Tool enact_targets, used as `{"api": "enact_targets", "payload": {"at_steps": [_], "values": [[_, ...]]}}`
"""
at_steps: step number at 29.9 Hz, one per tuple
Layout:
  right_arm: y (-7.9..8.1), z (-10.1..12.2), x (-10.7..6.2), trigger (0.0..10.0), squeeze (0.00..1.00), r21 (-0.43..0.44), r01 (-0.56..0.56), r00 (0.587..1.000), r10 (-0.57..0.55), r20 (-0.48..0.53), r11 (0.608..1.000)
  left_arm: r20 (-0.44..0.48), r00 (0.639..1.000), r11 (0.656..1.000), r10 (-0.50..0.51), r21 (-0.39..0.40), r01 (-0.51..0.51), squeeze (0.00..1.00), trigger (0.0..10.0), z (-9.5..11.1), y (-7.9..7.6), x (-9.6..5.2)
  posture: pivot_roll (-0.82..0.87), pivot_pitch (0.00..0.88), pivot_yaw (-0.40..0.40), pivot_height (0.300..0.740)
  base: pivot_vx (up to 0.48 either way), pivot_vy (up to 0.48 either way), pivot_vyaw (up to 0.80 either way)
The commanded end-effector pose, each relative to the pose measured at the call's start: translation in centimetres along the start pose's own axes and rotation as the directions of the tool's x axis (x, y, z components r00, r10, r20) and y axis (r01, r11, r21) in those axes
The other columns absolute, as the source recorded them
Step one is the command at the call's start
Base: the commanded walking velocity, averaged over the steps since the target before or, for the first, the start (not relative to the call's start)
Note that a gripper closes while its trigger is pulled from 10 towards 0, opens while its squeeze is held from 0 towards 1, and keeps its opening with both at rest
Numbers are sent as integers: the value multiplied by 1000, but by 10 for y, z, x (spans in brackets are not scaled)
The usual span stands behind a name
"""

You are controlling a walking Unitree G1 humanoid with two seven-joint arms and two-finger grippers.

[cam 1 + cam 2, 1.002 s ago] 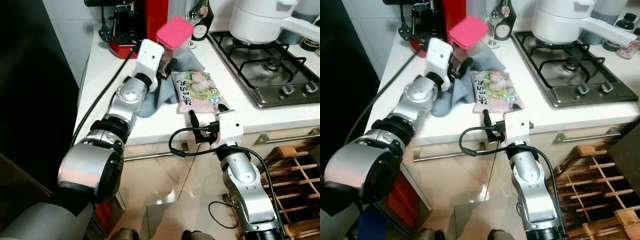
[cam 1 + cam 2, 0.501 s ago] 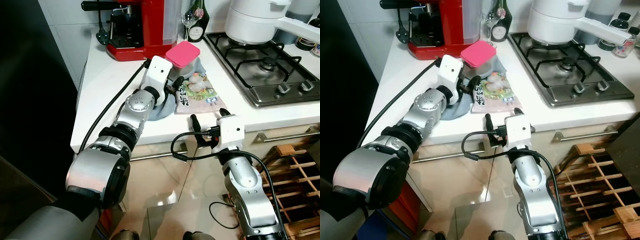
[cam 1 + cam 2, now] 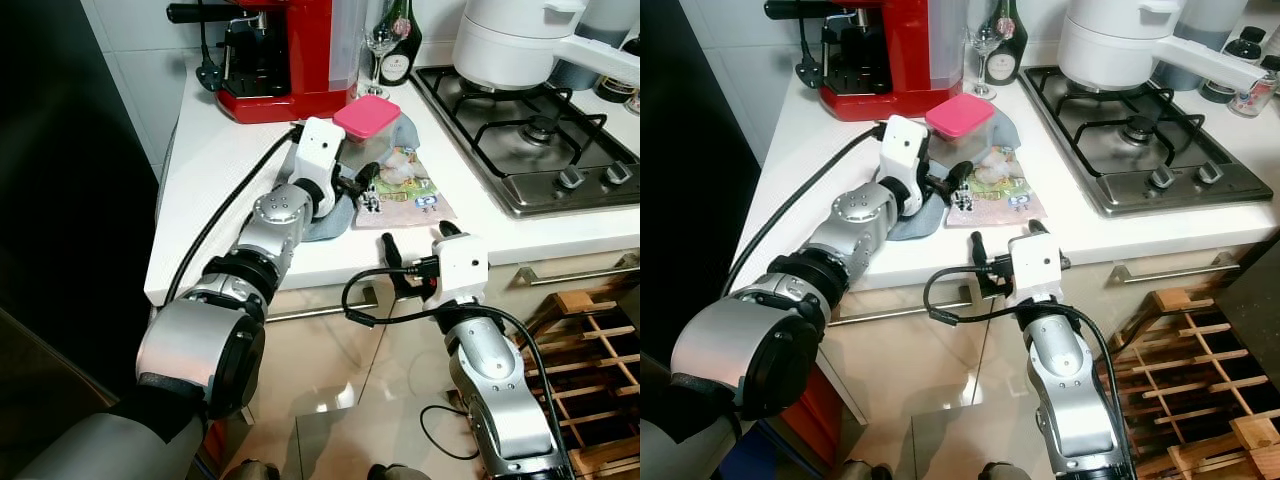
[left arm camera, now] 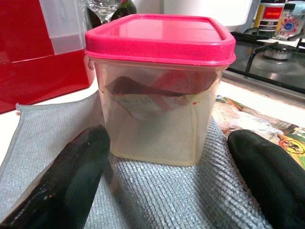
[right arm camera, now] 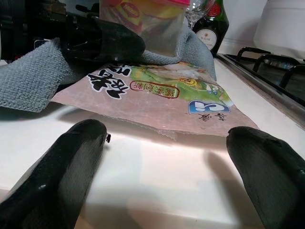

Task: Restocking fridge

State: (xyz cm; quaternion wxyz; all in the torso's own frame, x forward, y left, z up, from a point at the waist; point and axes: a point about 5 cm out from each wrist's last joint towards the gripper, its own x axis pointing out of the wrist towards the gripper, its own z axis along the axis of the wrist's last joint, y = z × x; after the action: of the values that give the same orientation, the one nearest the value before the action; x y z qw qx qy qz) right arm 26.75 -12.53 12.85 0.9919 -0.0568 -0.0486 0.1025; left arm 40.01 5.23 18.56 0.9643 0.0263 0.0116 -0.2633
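Our left tool point(image 4: 167, 186) gapes before a square pink-lidded tub point(image 4: 159, 90) on a ribbed grey cloth point(image 4: 157, 200). Our right tool point(image 5: 176, 186), spread wide, faces a glossy food packet point(image 5: 162, 102) on the white desk point(image 3: 215, 180).

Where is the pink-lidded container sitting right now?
In the left eye view, the pink-lidded container stands on a grey cloth on the white counter, just ahead of the open left gripper, between the red coffee machine and the frozen food packet.

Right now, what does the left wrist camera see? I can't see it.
A clear plastic tub with a pink lid stands on a grey cloth, straight ahead of the left hand, whose two open black fingers sit either side. A red coffee machine is behind.
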Motion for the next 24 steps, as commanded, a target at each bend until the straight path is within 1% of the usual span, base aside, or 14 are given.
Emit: {"api": "enact_targets", "payload": {"at_steps": [1, 2, 6, 12, 16, 19, 21, 22, 23, 24], "values": [[1, -4, -3, 10000, 286, 0, -8, 1000, 8, -17, 1000, 0, 1000, 1000, 16, -16, -16, 0, 10000, 5, 6, 0, -219, 0, 46, 740, 0, 0, 0], [1, -4, -4, 10000, 286, 0, -9, 1000, 9, -18, 1000, 11, 999, 999, 38, -27, -37, 0, 10000, 10, 11, 0, -220, 0, 45, 740, 0, 0, 0], [2, -4, -4, 10000, 286, -1, -13, 1000, 13, -19, 1000, 36, 998, 998, 55, -22, -54, 0, 10000, 17, 16, 0, -223, 0, 43, 740, 0, 0, 0], [2, -4, -6, 10000, 286, -4, -18, 1000, 18, -22, 1000, 55, 997, 998, 61, -7, -61, 0, 10000, 22, 17, 0, -232, 0, 43, 740, 0, 0, 0], [1, -4, -8, 10000, 286, -7, -20, 999, 20, -25, 1000, 66, 996, 998, 56, -23, -55, 0, 10000, 24, 16, 1, -241, 0, 42, 740, 0, 0, 0], [2, -5, -11, 10000, 282, -12, -25, 999, 24, -32, 1000, 54, 998, 998, 40, -51, -38, 0, 10000, 21, 11, 3, -247, 0, 43, 740, 0, 0, 0], [2, -5, -12, 10000, 286, -12, -25, 999, 24, -33, 1000, 54, 998, 998, 39, -53, -37, 0, 10000, 21, 10, 3, -252, 1, 44, 740, 0, 0, 0], [1, -5, -14, 10000, 290, -14, -23, 999, 23, -35, 1000, 46, 998, 995, 39, -90, -35, 0, 10000, 19, 8, 3, -271, 7, 46, 740, 0, 0, 0], [1, -5, -14, 10000, 290, -14, -23, 999, 23, -35, 1000, 46, 998, 995, 39, -90, -35, 0, 10000, 19, 8, 3, -271, 7, 46, 740, 0, 0, 0], [0, -5, -17, 10000, 286, -17, -21, 999, 20, -41, 1000, 34, 999, 989, 37, -143, -32, 0, 10000, 14, 5, 4, -287, 14, 45, 740, 0, 0, 0]]}}
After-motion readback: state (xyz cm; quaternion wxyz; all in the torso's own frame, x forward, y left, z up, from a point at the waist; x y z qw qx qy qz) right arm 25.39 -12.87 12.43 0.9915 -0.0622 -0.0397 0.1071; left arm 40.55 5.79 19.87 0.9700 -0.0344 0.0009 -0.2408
